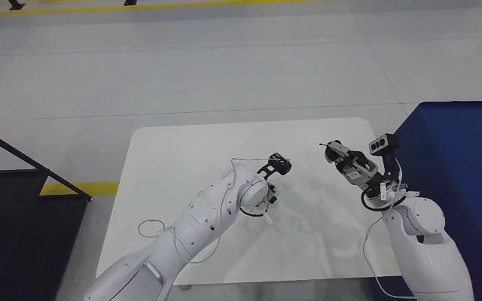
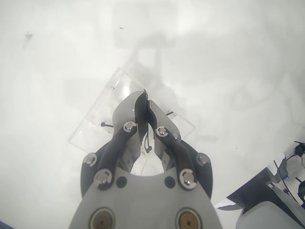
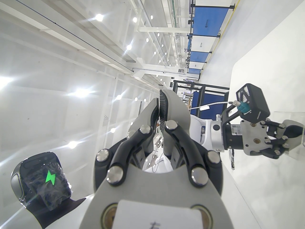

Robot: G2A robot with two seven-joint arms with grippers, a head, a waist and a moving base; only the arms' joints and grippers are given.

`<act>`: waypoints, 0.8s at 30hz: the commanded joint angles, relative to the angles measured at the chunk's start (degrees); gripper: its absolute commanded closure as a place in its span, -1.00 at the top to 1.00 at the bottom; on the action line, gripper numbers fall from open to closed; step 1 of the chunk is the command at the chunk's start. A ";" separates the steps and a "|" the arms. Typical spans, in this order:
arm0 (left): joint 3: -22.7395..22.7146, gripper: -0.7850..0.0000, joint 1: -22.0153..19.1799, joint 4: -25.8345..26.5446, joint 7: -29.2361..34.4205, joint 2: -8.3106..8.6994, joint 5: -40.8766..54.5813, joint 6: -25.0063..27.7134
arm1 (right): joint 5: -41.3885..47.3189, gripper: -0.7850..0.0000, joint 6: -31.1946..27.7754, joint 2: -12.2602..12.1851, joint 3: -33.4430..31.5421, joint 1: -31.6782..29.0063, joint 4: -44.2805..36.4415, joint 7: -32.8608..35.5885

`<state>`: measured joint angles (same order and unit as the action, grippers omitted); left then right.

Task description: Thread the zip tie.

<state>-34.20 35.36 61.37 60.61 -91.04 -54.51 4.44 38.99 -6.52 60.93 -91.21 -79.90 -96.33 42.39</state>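
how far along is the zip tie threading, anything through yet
Done: the tie pickup, it seems. The left claw is shut above the clear plate. In hand: the right claw is shut, with a thin black zip tie poking from its tip. Left: in the top view the claws are apart, so the tie has yet to reach the plate and go through it.

Top view looks down over the whole surface (image 1: 173,158). Left wrist view faces it closely; the right looks sideways across it.
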 commanded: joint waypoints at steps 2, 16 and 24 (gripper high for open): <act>-1.37 -1.00 2.02 5.75 1.40 1.09 -2.74 -1.19 | 0.00 -1.00 0.00 0.00 0.00 0.00 0.00 0.00; -10.68 -1.00 12.86 22.40 6.41 5.89 -11.50 -2.01 | 0.00 -1.00 0.00 0.00 0.00 0.00 0.00 0.00; -10.65 -0.39 12.32 19.16 7.39 5.60 -10.28 -0.81 | 0.00 -1.00 0.00 0.00 0.00 0.00 0.00 0.00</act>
<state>-45.07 47.91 81.10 68.13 -85.32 -64.95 3.64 38.99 -6.52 60.93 -91.21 -79.90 -96.33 42.39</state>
